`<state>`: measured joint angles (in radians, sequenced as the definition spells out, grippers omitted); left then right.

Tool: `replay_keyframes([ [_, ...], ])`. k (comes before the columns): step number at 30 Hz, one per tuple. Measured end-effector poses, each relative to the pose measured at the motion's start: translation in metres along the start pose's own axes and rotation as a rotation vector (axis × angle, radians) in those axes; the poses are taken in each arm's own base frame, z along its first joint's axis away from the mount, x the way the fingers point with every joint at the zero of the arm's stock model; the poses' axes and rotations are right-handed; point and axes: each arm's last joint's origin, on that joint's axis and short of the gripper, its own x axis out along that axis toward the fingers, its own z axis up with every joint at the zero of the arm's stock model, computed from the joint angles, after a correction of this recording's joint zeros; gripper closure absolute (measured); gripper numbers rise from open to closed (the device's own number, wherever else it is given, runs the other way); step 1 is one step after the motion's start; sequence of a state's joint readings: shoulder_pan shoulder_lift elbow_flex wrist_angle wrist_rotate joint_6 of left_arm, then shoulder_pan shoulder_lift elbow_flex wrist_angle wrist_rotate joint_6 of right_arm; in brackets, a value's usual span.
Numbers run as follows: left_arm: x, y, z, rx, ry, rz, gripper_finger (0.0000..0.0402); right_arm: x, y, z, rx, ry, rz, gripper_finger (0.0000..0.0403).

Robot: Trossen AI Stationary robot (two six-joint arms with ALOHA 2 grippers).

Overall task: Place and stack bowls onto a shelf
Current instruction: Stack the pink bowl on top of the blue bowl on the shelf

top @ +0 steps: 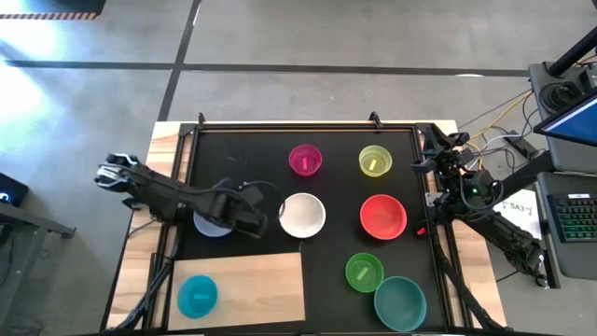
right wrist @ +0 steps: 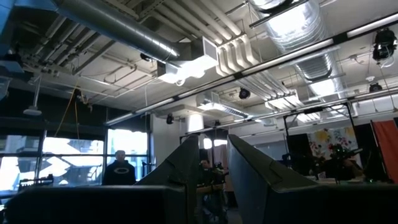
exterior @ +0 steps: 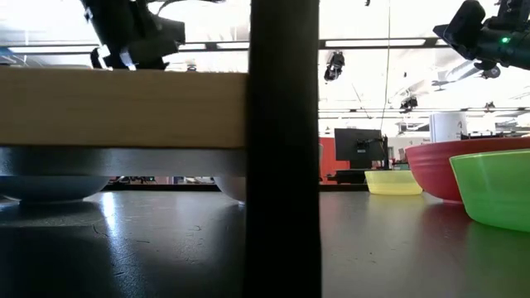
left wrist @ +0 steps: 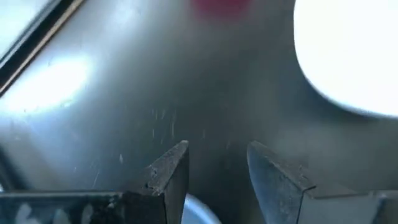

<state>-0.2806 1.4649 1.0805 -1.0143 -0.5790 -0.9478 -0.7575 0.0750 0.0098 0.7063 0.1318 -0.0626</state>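
The slate-blue bowl stands on the black mat to the left of the white bowl. My left gripper hovers over its right rim, open and empty, fingers pointing down at the bare mat. A sliver of the slate-blue rim shows below the fingers. The small blue bowl sits on the light-wood shelf at the near left. My right gripper is raised at the table's right edge, open and empty, pointing up into the room.
On the mat stand the magenta bowl, the yellow-green bowl, the red bowl, the green bowl and the teal bowl. A black frame rail borders the mat. The shelf's right half is bare.
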Motion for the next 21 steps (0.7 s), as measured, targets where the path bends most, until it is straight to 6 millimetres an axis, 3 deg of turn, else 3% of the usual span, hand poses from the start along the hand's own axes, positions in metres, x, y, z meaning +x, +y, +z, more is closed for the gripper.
replay_keyframes([
  [10,0.006,0.004,-0.005,-0.115,-0.269,-0.091,0.0257,0.0,0.0,0.0,0.001,0.0,0.0,0.033],
  [17,0.011,-0.006,-0.008,-0.111,-0.291,-0.116,0.0257,0.0,0.0,0.0,0.006,-0.001,0.0,0.033],
  [21,0.014,-0.009,-0.011,-0.117,-0.284,-0.109,0.0257,0.0,0.0,0.001,0.11,-0.009,0.001,0.033],
])
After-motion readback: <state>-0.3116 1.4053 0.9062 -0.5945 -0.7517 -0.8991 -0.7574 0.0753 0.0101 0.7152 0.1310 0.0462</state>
